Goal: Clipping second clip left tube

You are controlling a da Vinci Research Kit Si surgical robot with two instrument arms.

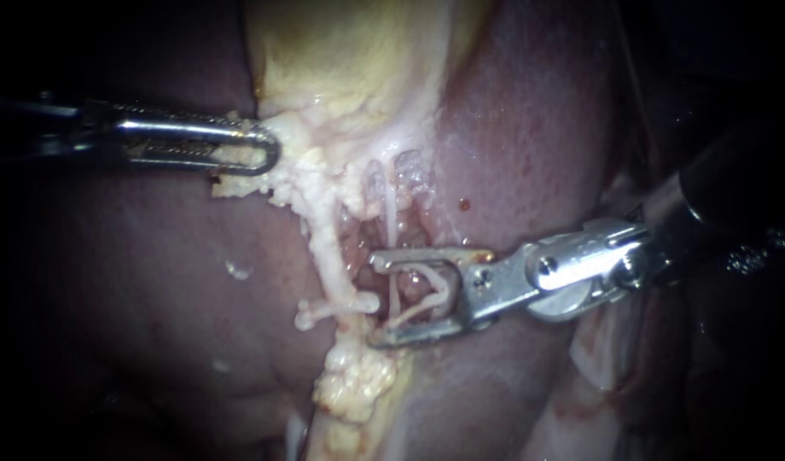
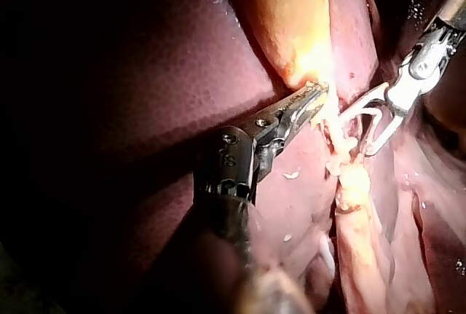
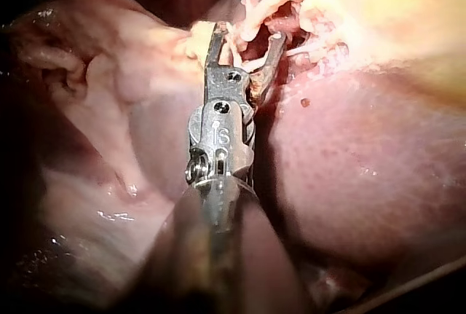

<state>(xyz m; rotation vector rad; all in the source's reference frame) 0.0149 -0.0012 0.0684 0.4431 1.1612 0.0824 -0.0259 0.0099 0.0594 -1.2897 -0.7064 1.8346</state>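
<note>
My right instrument (image 1: 375,297) comes in from the right with its jaws open wide. One jaw lies above and one below the open pale clip they hold, by a thin pale tube (image 1: 391,213) that runs down from the gallbladder (image 1: 341,60). A thicker pale strand (image 1: 327,252) passes just left of the jaw tips. In the right wrist view the same open jaws (image 3: 247,33) hold the pale open clip. My left instrument (image 1: 271,155) reaches in from the left and is shut on the gallbladder's pale fatty edge. The left wrist view also shows it (image 2: 314,95) gripping that edge.
Dark red liver (image 1: 529,111) surrounds the site on both sides. A lumpy strip of pale fat (image 1: 354,384) runs down below the right instrument's jaws. A small red spot (image 1: 465,204) sits on the liver above the upper jaw.
</note>
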